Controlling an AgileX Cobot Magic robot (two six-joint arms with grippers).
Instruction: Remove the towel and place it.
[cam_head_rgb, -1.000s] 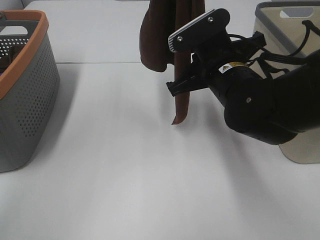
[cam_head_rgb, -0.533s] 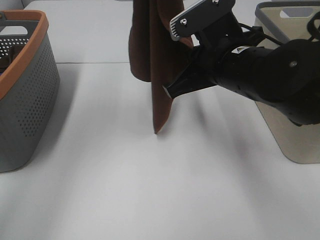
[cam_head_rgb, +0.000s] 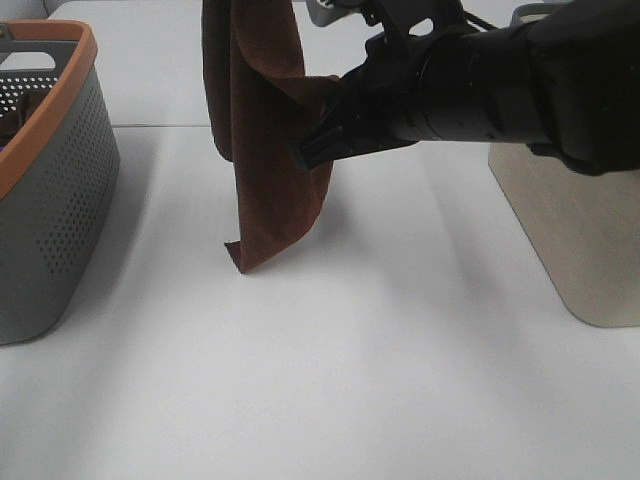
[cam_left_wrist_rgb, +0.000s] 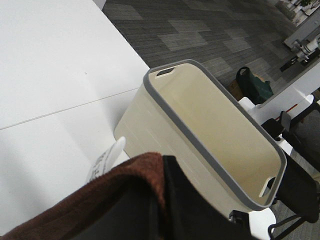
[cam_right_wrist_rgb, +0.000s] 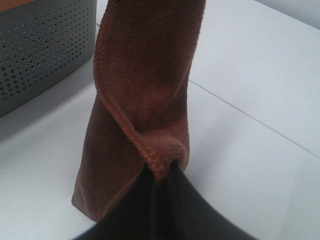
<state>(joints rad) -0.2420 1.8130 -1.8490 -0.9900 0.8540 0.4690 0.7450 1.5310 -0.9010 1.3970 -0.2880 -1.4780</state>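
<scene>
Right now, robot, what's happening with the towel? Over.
Left end effector shut on towel. Right end effector too. Towel hangs, corner near table. Grey basket, beige basket well aside.

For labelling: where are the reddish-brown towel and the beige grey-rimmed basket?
Dark reddish-brown cloth towel (cam_head_rgb: 262, 175): exterior high view, hanging middle.
Beige grey-rimmed plastic basket (cam_left_wrist_rgb: 150, 130): left wrist view, outer wall.

The left claw pinches the towel, its white label showing, near a beige basket.

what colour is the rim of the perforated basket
Orange rim on a grey basket; exterior high view shows it best.
</scene>
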